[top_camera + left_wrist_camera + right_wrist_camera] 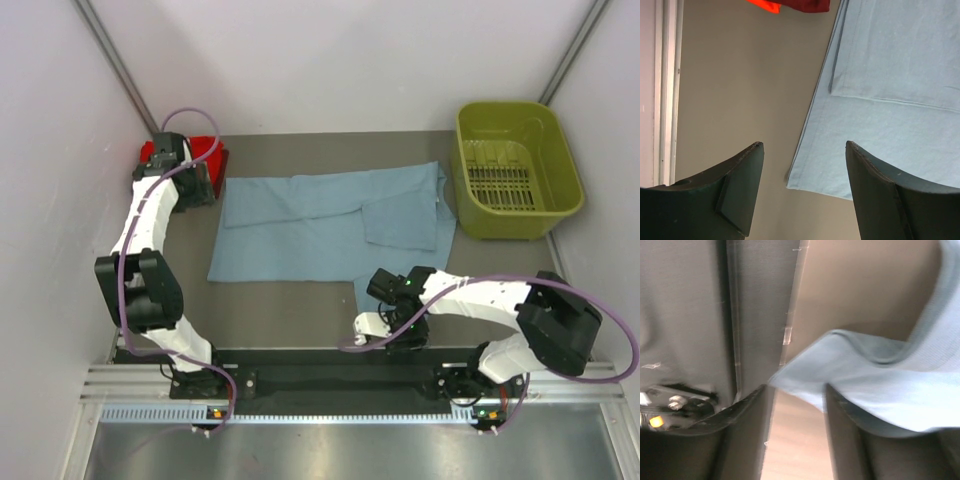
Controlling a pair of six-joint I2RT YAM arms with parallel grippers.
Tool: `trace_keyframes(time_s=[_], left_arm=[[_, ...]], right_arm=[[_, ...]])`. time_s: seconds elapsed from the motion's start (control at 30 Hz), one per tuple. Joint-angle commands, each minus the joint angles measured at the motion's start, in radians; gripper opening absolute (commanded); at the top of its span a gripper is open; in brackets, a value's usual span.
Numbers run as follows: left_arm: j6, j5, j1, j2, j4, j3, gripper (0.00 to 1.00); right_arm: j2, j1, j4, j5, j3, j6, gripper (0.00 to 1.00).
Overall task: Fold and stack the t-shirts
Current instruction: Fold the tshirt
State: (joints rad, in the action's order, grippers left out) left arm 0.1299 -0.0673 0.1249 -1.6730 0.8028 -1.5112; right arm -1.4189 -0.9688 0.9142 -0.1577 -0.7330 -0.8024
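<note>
A dusty grey-blue t-shirt (320,225) lies spread on the table, with one part folded over itself. My left gripper (192,182) hovers at the far left, open and empty. In the left wrist view, the left gripper (803,143) frames a corner of the shirt (880,100) between its fingers. My right gripper (378,290) is at the shirt's near right corner. In the right wrist view, the right gripper (796,387) has its jaws apart, and the blue cloth (875,385) lies across the fingertips. A stack of folded red and orange shirts (210,150) sits at the far left; it also shows in the left wrist view (800,5).
An olive-green plastic basket (515,170) stands at the far right, close to the shirt's right edge. White walls close in on the left, right and back. A metal rail (330,385) runs along the near edge by the arm bases.
</note>
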Motion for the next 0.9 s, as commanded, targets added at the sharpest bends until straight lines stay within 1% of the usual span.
trace_keyframes(time_s=[0.0, 0.17, 0.27, 0.3, 0.37, 0.4, 0.43, 0.5, 0.6, 0.73, 0.87], left_arm=[[0.013, 0.006, 0.007, -0.007, 0.006, -0.032, 0.71], [0.017, 0.006, 0.033, 0.007, 0.035, -0.004, 0.72], [0.049, 0.03, 0.067, 0.013, 0.068, 0.022, 0.72], [0.057, 0.052, 0.076, 0.018, 0.07, 0.034, 0.72], [0.082, 0.063, 0.1, 0.038, 0.072, 0.074, 0.72], [0.089, 0.063, 0.114, 0.045, 0.075, 0.091, 0.72], [0.099, 0.063, 0.12, 0.053, 0.078, 0.107, 0.72], [0.117, 0.11, 0.134, 0.074, 0.093, 0.155, 0.72], [0.129, 0.147, 0.16, 0.094, 0.114, 0.209, 0.71], [0.128, 0.179, 0.168, 0.116, 0.142, 0.284, 0.72], [0.154, 0.204, 0.182, 0.128, 0.145, 0.383, 0.71]], right_arm=[[-0.037, -0.021, -0.135, -0.002, 0.035, 0.008, 0.46], [-0.08, -0.028, -0.146, 0.006, 0.009, 0.037, 0.4], [-0.106, -0.041, -0.164, 0.018, 0.007, 0.052, 0.31], [-0.103, -0.044, -0.164, 0.02, 0.006, 0.055, 0.26], [-0.095, -0.047, -0.166, 0.024, -0.011, 0.072, 0.17], [-0.092, -0.048, -0.16, 0.039, -0.017, 0.078, 0.11], [-0.089, -0.047, -0.152, 0.049, -0.028, 0.083, 0.09], [-0.063, -0.045, -0.117, 0.066, -0.057, 0.088, 0.05], [-0.029, -0.028, -0.072, 0.11, -0.097, 0.071, 0.0], [-0.005, 0.033, -0.035, 0.13, -0.184, 0.051, 0.0], [0.02, 0.114, 0.031, 0.129, -0.327, 0.049, 0.0]])
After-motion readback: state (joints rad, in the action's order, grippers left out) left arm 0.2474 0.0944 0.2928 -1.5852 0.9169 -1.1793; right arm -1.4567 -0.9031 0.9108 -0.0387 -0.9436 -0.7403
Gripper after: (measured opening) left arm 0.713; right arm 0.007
